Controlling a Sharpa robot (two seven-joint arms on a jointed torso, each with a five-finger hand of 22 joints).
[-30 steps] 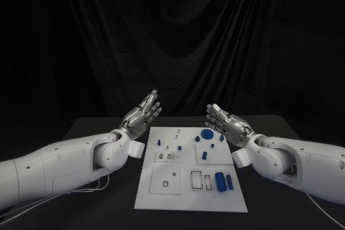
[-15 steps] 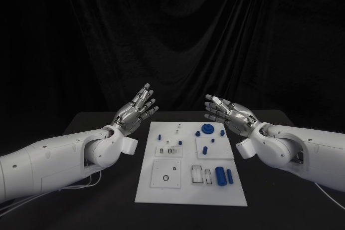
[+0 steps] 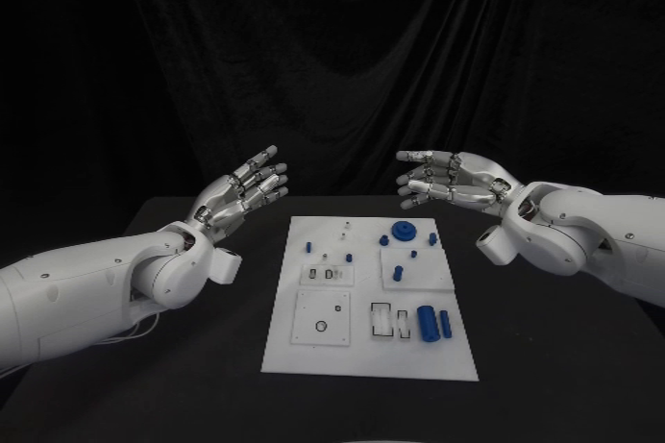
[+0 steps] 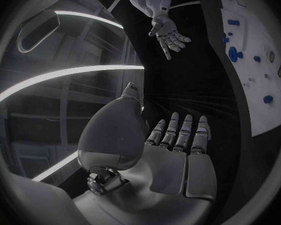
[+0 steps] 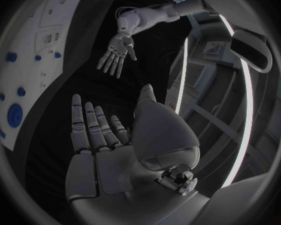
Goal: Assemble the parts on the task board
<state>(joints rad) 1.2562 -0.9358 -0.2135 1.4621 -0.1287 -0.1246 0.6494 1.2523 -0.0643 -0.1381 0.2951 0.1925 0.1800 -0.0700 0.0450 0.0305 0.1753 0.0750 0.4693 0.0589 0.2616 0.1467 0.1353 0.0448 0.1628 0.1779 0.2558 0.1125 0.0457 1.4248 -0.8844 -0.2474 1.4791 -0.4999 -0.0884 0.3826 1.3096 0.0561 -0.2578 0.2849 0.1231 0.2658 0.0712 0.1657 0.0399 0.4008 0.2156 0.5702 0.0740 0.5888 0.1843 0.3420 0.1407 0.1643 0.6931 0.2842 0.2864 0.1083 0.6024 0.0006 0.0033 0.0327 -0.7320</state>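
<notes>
Hands first, from the head view: the left hand (image 3: 238,195) and right hand (image 3: 451,182) hover spread and holding nothing above the far end of the white board (image 3: 369,308), where small blue pieces (image 3: 427,323) lie. Both wrist views show flat, bare palms, so the pieces, likely light, rigid and slick, probably want a fingertip pinch across their sides.

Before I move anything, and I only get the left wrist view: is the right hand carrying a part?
Observer: No. The right wrist view shows the silver right hand with its fingers spread and its palm bare.
Operator: What lies at the board's near end?
Observer: In the head view, two blue cylinders lie side by side near the near-right corner of the white task board.
Operator: Where is my left hand?
Observer: The silver left hand is raised to the left of the board's far end, touching nothing.
</notes>
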